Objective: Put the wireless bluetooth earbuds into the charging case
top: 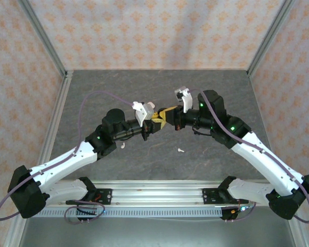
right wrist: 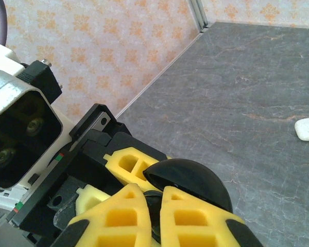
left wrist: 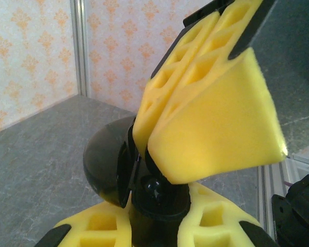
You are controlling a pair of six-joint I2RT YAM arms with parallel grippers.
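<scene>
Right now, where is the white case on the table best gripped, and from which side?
Probably from above, pinching the two long sides of the charging case: it lies flat and low on the table, with open space around it.

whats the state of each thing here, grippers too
left gripper: shut on the black round domed plastic disc
right gripper: shut on the same disc
disc: held in the air between both grippers
two tiny white plastic earbuds: lying loose and apart on the grey table, not in any case
</scene>
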